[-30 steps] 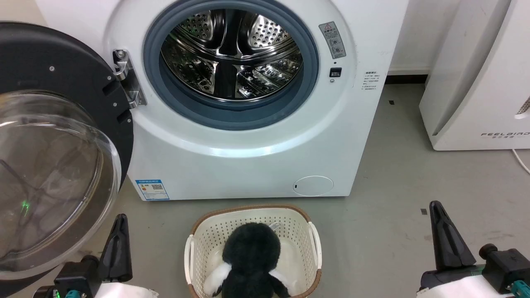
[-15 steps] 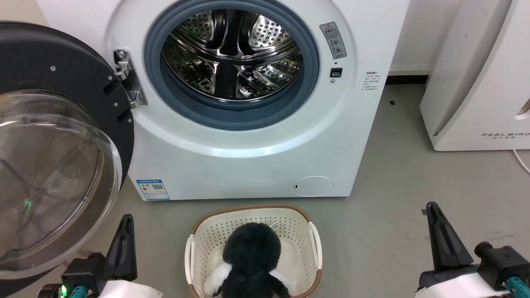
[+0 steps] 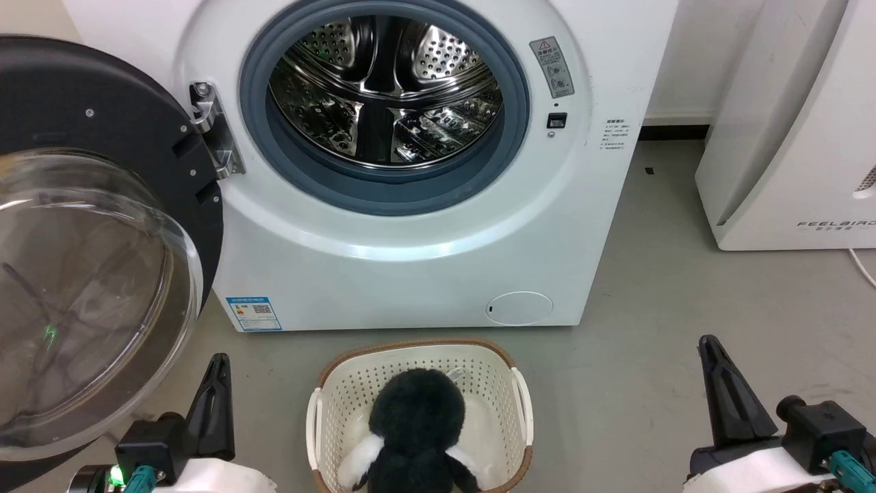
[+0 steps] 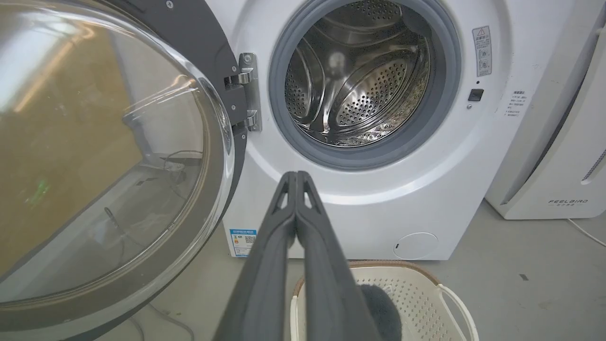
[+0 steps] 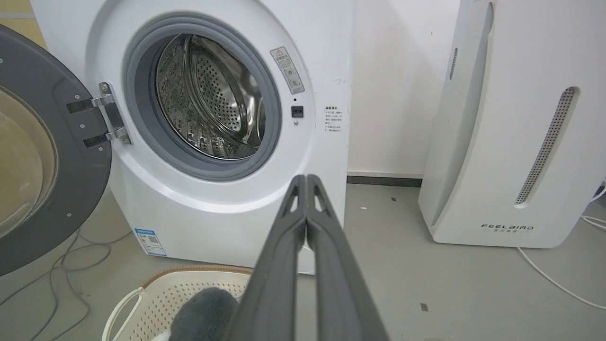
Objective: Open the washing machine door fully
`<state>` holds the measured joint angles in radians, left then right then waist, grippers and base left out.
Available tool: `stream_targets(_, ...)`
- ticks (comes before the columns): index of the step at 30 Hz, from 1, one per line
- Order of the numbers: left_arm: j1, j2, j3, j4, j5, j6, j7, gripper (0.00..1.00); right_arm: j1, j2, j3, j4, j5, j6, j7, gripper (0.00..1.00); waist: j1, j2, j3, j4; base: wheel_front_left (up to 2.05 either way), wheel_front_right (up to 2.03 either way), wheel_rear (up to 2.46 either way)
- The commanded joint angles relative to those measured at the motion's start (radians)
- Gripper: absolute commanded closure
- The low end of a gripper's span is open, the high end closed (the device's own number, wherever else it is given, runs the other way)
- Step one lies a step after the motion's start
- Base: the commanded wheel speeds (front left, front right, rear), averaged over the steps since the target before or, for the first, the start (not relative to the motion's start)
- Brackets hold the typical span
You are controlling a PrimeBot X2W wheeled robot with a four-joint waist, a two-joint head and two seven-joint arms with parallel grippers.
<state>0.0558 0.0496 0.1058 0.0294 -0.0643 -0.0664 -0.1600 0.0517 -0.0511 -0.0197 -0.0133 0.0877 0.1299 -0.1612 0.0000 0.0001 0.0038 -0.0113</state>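
The washing machine door [image 3: 89, 274] stands swung wide to the left on its steel hinge [image 3: 212, 133], its dark grey inner rim and bulging glass bowl [image 4: 94, 156] facing me. The steel drum [image 3: 383, 89] lies exposed behind the grey rubber ring. My left gripper [image 3: 217, 370] is shut and holds nothing, low at the lower left, just right of the door's bottom edge and apart from it. At the lower right my right gripper [image 3: 708, 349] is shut too, well clear of the machine. Both wrist views show the fingers [image 4: 296, 182] [image 5: 307, 184] pressed together.
A cream laundry basket [image 3: 510, 383] with a black-and-white plush toy [image 3: 417, 424] sits on the grey floor before the machine. A white appliance [image 3: 787, 137] stands at the right. Cables [image 5: 52, 265] lie on the floor under the door. A small oval flap [image 3: 519, 308] marks the machine's lower front.
My left gripper has slid a little to the right and my right gripper slightly left and down. The door and basket have not moved.
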Motion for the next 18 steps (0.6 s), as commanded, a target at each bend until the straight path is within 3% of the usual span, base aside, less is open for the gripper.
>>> stream_targets(1,-0.017,0.0,-0.004,-0.005,0.004,0.005,0.003,1.0,-0.014,0.0,0.002,0.001,-0.006,0.0,0.003,1.0,0.0,-0.0001,0.0,0.0,0.0,0.0,0.0)
stream_targets(18,-0.026,0.0,-0.027,-0.01,0.017,0.019,0.037,1.0,-0.022,0.0,0.006,0.004,-0.024,0.0,0.038,1.0,0.0,-0.0001,-0.001,0.003,0.0,0.0,0.0)
